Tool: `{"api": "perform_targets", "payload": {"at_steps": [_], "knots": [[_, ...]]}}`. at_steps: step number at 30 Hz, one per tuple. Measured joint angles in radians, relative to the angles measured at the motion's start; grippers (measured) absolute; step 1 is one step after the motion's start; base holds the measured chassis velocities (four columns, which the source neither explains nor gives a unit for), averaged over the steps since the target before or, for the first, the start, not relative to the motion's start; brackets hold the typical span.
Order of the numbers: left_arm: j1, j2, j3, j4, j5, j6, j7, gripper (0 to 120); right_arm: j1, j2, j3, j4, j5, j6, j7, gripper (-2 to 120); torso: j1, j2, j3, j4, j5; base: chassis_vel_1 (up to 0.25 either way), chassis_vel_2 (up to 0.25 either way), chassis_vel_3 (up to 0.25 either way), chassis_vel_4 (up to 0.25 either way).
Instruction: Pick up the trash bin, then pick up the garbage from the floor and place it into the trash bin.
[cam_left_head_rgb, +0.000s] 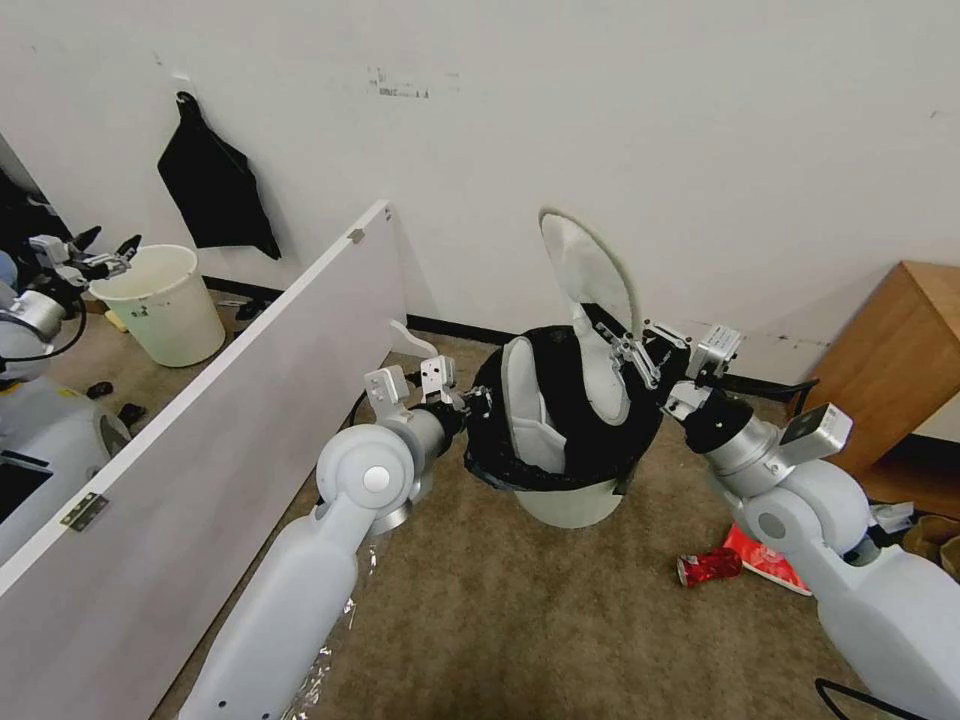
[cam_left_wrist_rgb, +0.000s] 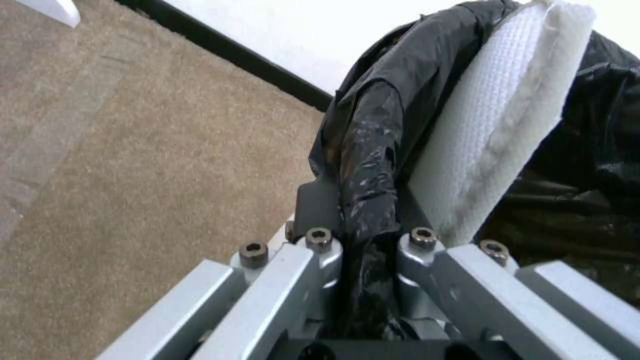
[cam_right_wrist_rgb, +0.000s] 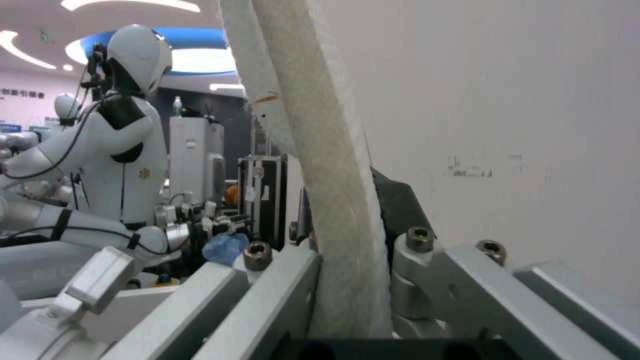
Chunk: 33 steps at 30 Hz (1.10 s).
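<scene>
The trash bin (cam_left_head_rgb: 565, 505), white with a black bag over its rim, is at the centre of the head view, tipped toward me. My left gripper (cam_left_head_rgb: 470, 402) is shut on the near-left rim, and in the left wrist view the gripper (cam_left_wrist_rgb: 363, 220) pinches the black bag. One white slipper (cam_left_head_rgb: 530, 410) lies inside the bin and shows as a white slipper (cam_left_wrist_rgb: 500, 125) beside the rim. My right gripper (cam_left_head_rgb: 635, 352) is shut on a second white slipper (cam_left_head_rgb: 590, 270), held upright over the bin's far-right rim. That slipper (cam_right_wrist_rgb: 327, 175) sits between the fingers of my right gripper (cam_right_wrist_rgb: 350, 245). A crushed red can (cam_left_head_rgb: 708, 566) lies on the carpet.
A red paper piece (cam_left_head_rgb: 768, 562) lies by the can, under my right arm. A white partition (cam_left_head_rgb: 230, 400) runs along the left, with a cream bucket (cam_left_head_rgb: 165, 300) and another robot behind it. A wooden cabinet (cam_left_head_rgb: 900, 370) stands at the right, and foil scraps (cam_left_head_rgb: 335, 620) lie under my left arm.
</scene>
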Motion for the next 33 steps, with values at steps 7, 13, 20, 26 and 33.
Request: {"api": "perform_targets", "payload": {"at_steps": [7, 13, 20, 26, 33], "knots": [[0.027, 0.014, -0.009, -0.026, -0.001, 0.000, 0.000, 4, -0.007, 0.009, -0.008, -0.015, -0.026, -0.013, 0.015, 3, 0.000, 0.000, 0.000, 0.0000, 0.0000, 0.000, 0.000, 0.000, 0.000], [0.028, 0.017, -0.011, -0.035, -0.005, 0.000, 0.000, 4, -0.005, 0.008, -0.021, -0.016, -0.033, -0.022, 0.027, 3, 0.000, 0.000, 0.000, 0.0000, 0.0000, 0.000, 0.000, 0.000, 0.000], [0.030, 0.012, -0.009, -0.035, -0.004, 0.000, 0.003, 4, -0.004, 0.008, -0.023, -0.029, -0.039, -0.023, 0.028, 3, 0.000, 0.000, 0.000, -0.0001, 0.0000, 0.000, 0.000, 0.000, 0.000], [0.039, 0.017, -0.010, -0.040, -0.004, 0.000, 0.005, 4, -0.006, 0.007, -0.022, -0.032, -0.041, -0.022, 0.024, 3, 0.000, 0.000, 0.000, 0.0000, 0.0000, 0.000, 0.000, 0.000, 0.000], [0.041, 0.009, -0.012, -0.041, 0.000, 0.000, 0.009, 4, -0.006, 0.011, -0.023, -0.039, -0.047, -0.022, 0.024, 25, 0.000, 0.000, 0.000, 0.0000, 0.0000, 0.000, 0.000, 0.000, 0.000]]}}
